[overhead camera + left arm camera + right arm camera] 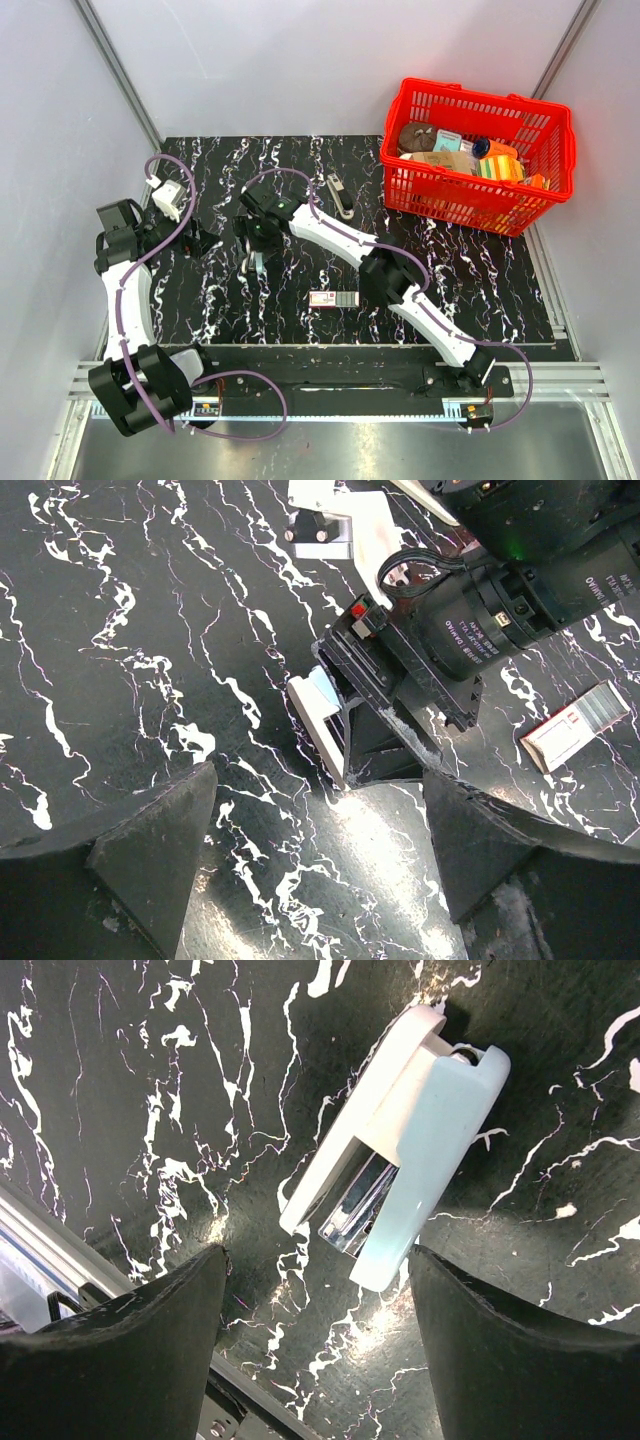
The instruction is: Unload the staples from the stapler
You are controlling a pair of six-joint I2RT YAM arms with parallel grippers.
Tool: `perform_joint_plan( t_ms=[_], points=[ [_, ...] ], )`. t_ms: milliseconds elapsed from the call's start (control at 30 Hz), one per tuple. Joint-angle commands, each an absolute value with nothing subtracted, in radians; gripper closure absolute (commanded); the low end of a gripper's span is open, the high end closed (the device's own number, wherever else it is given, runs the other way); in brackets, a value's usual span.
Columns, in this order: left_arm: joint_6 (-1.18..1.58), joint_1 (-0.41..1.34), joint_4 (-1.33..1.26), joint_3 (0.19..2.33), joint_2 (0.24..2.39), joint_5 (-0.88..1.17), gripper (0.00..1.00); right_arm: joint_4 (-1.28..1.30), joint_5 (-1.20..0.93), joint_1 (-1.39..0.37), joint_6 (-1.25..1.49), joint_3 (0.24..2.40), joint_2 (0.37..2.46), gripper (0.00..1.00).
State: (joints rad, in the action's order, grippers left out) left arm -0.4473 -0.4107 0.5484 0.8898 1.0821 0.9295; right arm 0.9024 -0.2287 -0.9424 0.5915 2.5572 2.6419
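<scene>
Stapler (400, 1150) lies on table (120, 1110); right gripper (315, 1260) spread wide above it

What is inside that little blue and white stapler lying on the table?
In the stapler, between its white base and pale-blue top, a shiny metal channel shows. Whether staples sit in it cannot be seen: the top covers most of it.

Black marbled table (120, 630) fills view. At bottom, left gripper (318, 805) spread wide, nothing between fingers. Pale-blue and white stapler (322, 715) lies just ahead, far end hidden under right gripper (370, 725); contact unclear. Small white-and-red box (575, 725), possibly staples, lies apart at right.
</scene>
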Motion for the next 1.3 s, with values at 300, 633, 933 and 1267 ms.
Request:
perform_joint_plan(
  t_ms=[300,633,933,1267],
  points=[
    [-0.462,-0.41,0.503,0.894,1.058,0.916,0.11,0.871,-0.281,-0.934,0.6,2.612,2.588,0.21],
    [-0.411,-0.255,0.445,0.873,1.043,0.802,0.11,0.939,0.144,-0.723,0.407,2.47,2.313,0.09],
    [-0.39,-0.115,0.41,0.847,1.054,0.712,0.12,1.006,0.328,-0.618,0.235,2.456,2.387,0.14],
    [-0.387,-0.066,0.39,0.851,1.103,0.678,0.13,0.98,0.319,-0.612,0.184,2.483,2.471,0.22]
  ],
)
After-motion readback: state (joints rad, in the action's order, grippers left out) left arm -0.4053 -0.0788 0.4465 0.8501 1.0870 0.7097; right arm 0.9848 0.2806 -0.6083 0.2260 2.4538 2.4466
